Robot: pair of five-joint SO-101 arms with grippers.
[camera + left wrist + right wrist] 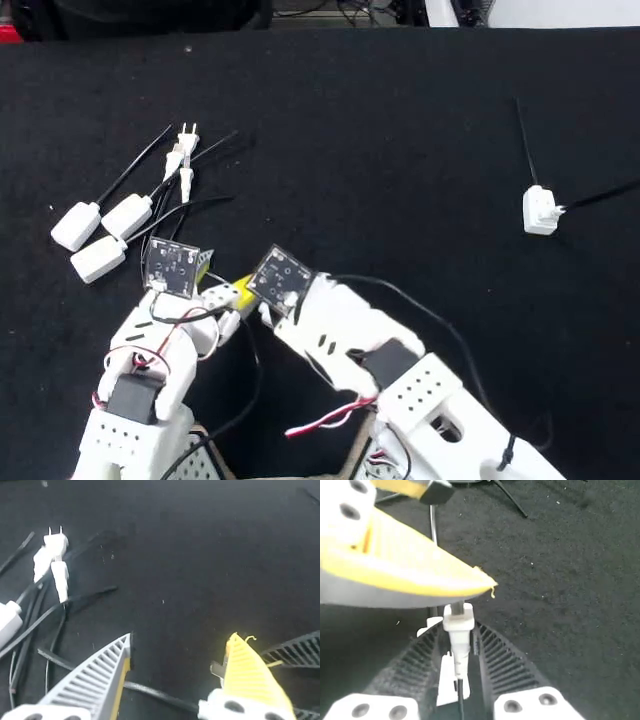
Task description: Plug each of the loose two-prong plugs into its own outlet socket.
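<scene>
My right gripper [457,630] is shut on a white two-prong plug [456,647]; its black cable runs back between the black ribbed fingers [502,665]. The plug's front end is hidden behind the yellow finger [405,565] of my left gripper [180,640], which stands open with bare black table between its fingers. In the high view both grippers meet near the front centre, by the yellow finger [242,290]. Loose white plugs [184,152] [52,555] lie at the far left. Three white outlet sockets [100,235] lie beside them, with black cables crossing.
A further white socket with a plug in it [540,210] sits far right, black cables leading from it. The black table [380,140] is open through the middle and back. A black cable [150,692] passes under my left gripper.
</scene>
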